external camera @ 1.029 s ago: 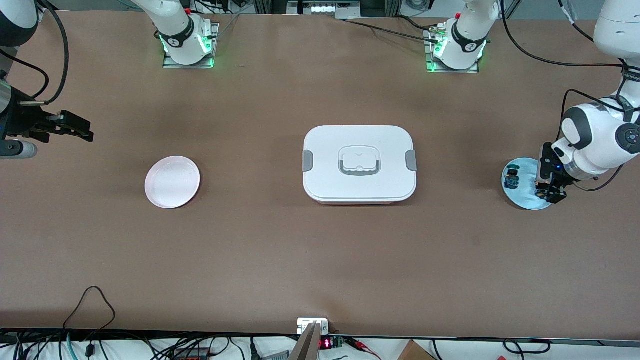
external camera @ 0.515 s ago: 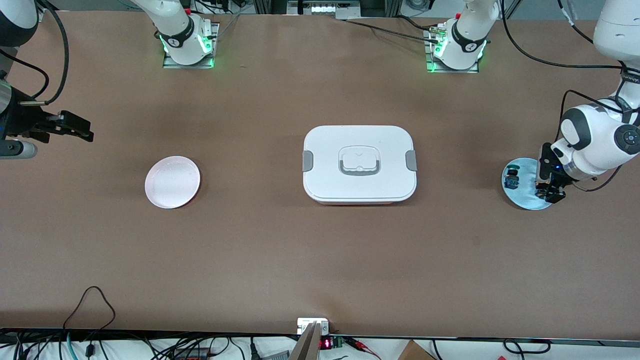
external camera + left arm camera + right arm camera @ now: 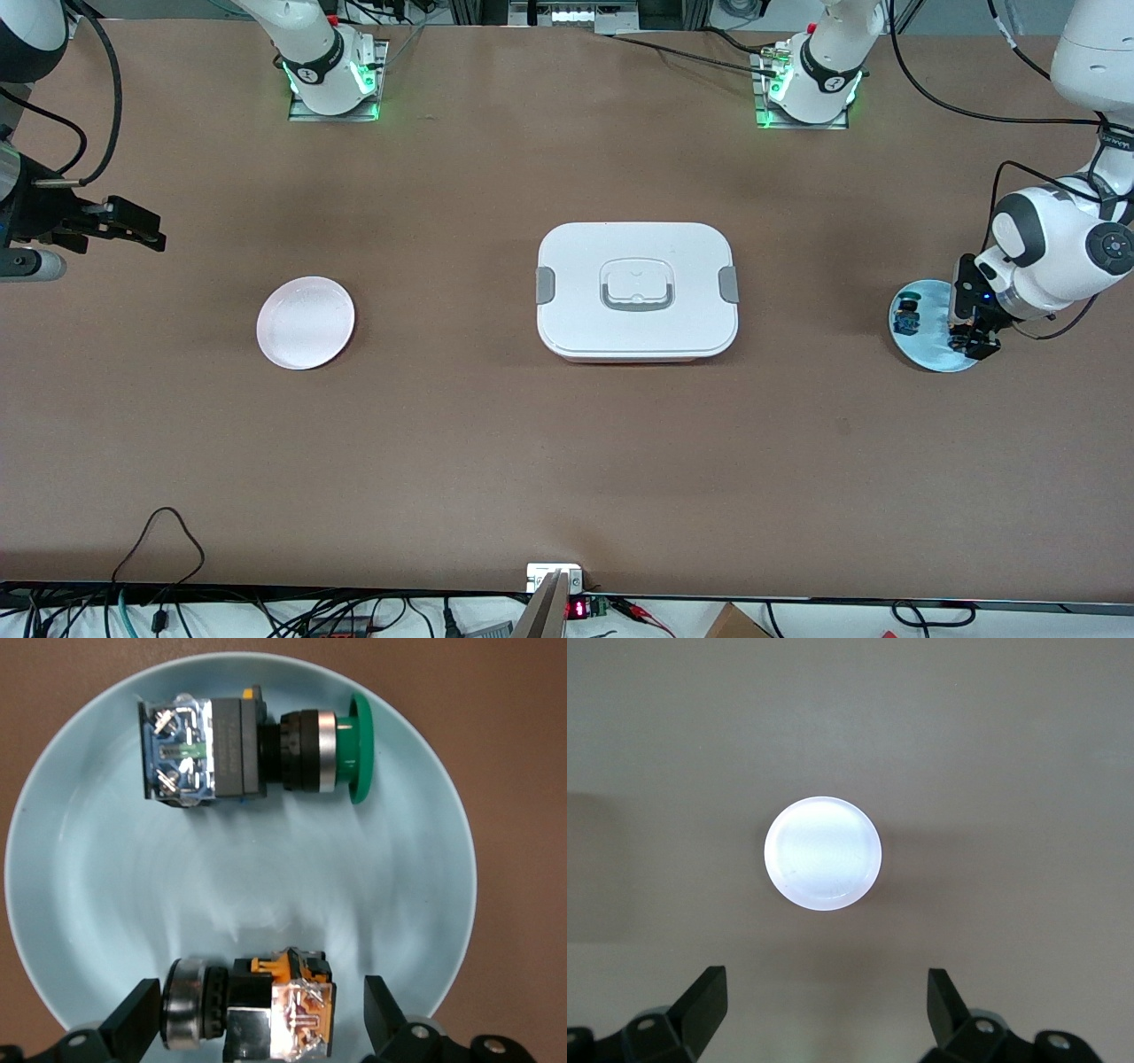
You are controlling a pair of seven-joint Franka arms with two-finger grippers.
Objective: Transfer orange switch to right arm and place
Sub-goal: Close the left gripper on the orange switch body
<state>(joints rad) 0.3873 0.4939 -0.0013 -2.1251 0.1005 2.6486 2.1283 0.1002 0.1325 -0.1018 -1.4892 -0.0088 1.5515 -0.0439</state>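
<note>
Orange switch: small push-button, orange body with a shiny clear terminal block and metal contacts, black collar, silver ring at the round end. Lying on its side on the light blue plate, near the rim. Plate sits at the left arm's end of the desk.

Second switch on the same plate: blue body, black collar, green cap. Also on its side, well apart from the orange one.

Left gripper: low over the blue plate, jaws wide, straddling the orange switch with one finger past each end. Gap visible on the terminal block's side only, so nothing gripped; contact not seen. In the front view it covers the plate's edge.

Right gripper: waiting in the air over the right arm's end of the desk, jaws wide, empty. Its wrist view looks down at the pink plate.

White lidded box with grey latches sits mid-desk, between the two plates.
</note>
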